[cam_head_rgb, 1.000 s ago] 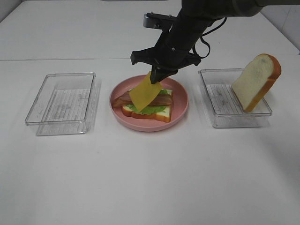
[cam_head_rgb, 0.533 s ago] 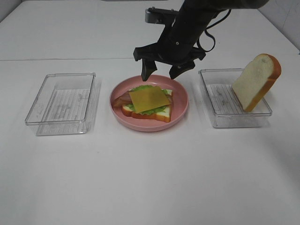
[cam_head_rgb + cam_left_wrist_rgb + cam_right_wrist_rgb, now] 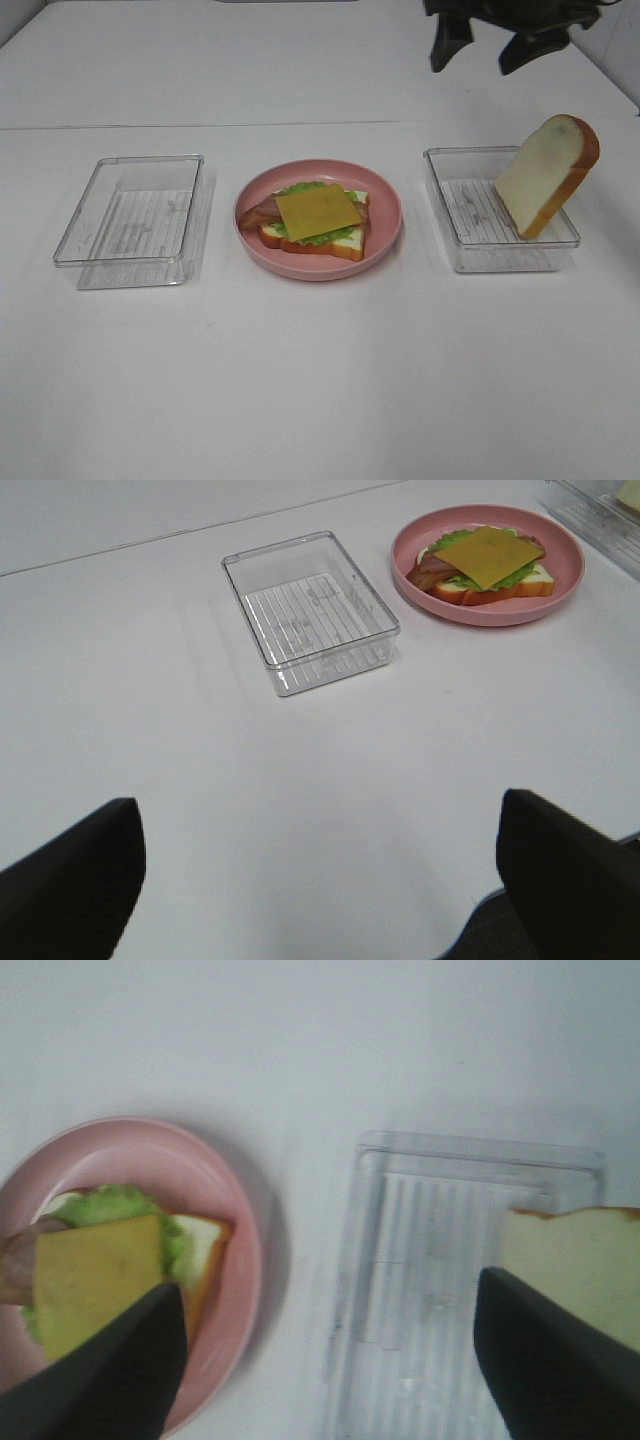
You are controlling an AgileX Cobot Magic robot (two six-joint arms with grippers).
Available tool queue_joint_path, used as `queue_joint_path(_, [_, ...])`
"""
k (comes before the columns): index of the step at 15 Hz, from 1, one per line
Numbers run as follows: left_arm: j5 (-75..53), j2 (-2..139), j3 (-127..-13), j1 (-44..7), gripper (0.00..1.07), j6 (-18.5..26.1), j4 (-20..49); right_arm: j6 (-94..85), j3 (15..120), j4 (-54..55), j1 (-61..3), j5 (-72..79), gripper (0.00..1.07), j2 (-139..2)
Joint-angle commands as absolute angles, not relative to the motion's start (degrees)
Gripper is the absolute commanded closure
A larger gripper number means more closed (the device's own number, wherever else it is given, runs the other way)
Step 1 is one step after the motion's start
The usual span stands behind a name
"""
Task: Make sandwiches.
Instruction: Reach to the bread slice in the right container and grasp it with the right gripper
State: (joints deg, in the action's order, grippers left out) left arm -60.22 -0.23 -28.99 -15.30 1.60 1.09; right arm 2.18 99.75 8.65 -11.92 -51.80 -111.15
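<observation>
A white table (image 3: 320,380) carries three things in a row. The round pink plate (image 3: 384,235) sits at the middle, below and to the left of the right pincer (image 3: 478,45) in the high view. A clear plastic tray (image 3: 130,215) lies well left of it; another clear tray (image 3: 455,240) lies almost directly beneath it.

Only the two dark finger tips of the right hand (image 3: 483,48) show at the top edge of the overhead view; its arm is cut off. In the right wrist view, the loose bread slice (image 3: 585,1270) is blurred and cropped.
</observation>
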Motion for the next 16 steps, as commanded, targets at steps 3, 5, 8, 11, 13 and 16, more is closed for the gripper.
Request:
queue_joint_path(3, [-59.59, -1.66, -28.71, -15.3, 0.17, 1.43, 1.32, 2.23, 99.69, 5.21, -1.55, -56.26, 0.32, -109.89])
queue_joint_path(5, [-59.59, -1.66, -28.71, -15.3, 0.17, 1.43, 1.32, 1.95, 99.69, 5.21, 1.55, -56.89, 0.32, -110.07])
queue_joint_path(8, [-59.59, -1.66, -28.71, -15.3, 0.17, 1.43, 1.32, -1.72, 99.64, 5.5, 2.58, -58.5, 0.32, -112.59])
queue_joint_path(11, [-59.59, -1.66, -28.71, -15.3, 0.17, 1.43, 1.32, -2.06, 99.64, 5.44, 2.58, -58.61, 0.32, -116.31])
queue_joint_path(13, [-59.59, -1.66, -28.71, -15.3, 0.17, 1.43, 1.32, -2.12, 99.64, 5.44, 2.58, -58.61, 0.32, -118.83])
queue_joint_path(16, [-59.59, -1.66, -28.71, -15.3, 0.17, 1.43, 1.32, -2.35, 99.64, 5.61, 2.58, -58.44, 0.62, -121.41])
